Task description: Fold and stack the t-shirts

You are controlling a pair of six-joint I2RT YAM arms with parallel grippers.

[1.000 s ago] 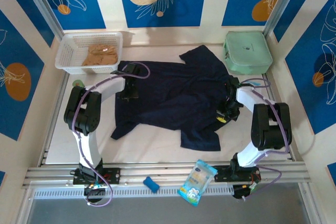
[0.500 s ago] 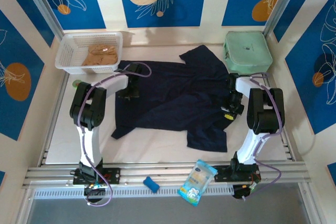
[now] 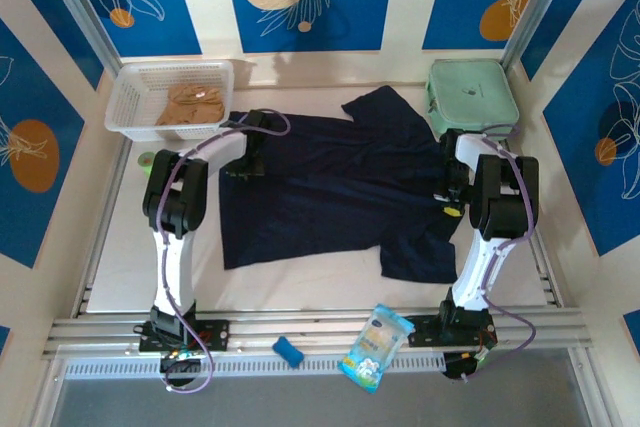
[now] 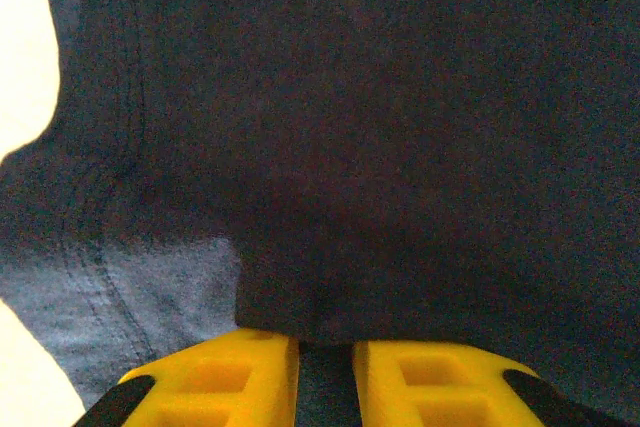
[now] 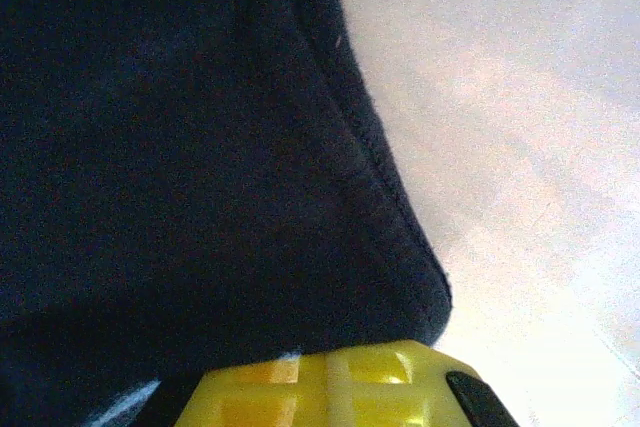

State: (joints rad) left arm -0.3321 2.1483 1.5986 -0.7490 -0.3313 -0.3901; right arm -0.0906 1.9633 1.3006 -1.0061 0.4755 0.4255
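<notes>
Overhead, the left arm (image 3: 172,202) is folded at the elbow and reaches forward along the left side of the counter (image 3: 300,287). The left end effector (image 3: 243,162) is low on the left edge of the navy t-shirt (image 3: 330,187). In the left wrist view the yellow fingers (image 4: 215,382) stand nearly together with dark cloth pinched in the narrow gap: the left end effector (image 4: 325,372) is grasping the shirt. The right arm (image 3: 500,202) is raised and bent the same way. The right end effector (image 3: 447,195) sits at the shirt's right edge. In the right wrist view its fingers are clenched tight, the hem lying over their tips (image 5: 335,387), so it is grasping the shirt too.

The navy t-shirt lies spread mid-counter between the two arms, one sleeve toward the far side and the other beside the right arm's base.

- The tan t-shirt (image 3: 190,105) is bunched in the white basket (image 3: 128,87) at far left.
- The mint-green case (image 3: 472,97) is at far right, just beyond the right wrist.
- A snack packet (image 3: 376,347) and a small blue object (image 3: 288,351) lie on the near rail.

Compared with a second ago, the right end effector has moved outward and farther from the base. The shirt is pulled wider and flatter, and its near hem is now straighter.
</notes>
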